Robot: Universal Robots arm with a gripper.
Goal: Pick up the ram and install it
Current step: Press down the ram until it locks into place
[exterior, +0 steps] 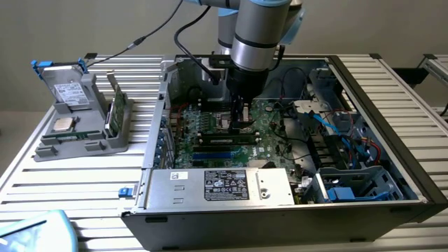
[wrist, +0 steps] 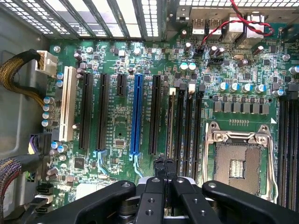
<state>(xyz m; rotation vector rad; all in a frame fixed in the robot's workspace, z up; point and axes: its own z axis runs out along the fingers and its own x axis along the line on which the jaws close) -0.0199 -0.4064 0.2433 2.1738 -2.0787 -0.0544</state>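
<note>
The ram (exterior: 227, 140) lies lengthwise in a motherboard slot inside the open computer case, looking seated. In the wrist view I see it edge-on as a thin brownish line (wrist: 171, 121) in the slot nearest the long black card slots. My gripper (exterior: 243, 122) hangs straight down over the motherboard (exterior: 210, 123), just behind the ram in the exterior view. Its black fingers (wrist: 156, 186) are pressed together with nothing between them. The fingertips (wrist: 164, 164) hover near one end of the ram's slot, next to the bare processor socket (wrist: 238, 163).
A grey holder (exterior: 84, 142) on the table at the exterior view's left carries a hard drive (exterior: 70, 92), a silver processor chip (exterior: 63, 124), an upright green card (exterior: 115, 107) and a narrow green strip (exterior: 66, 137). Case walls, the power supply (exterior: 220, 186) and loose cables (exterior: 336, 131) hem in the board.
</note>
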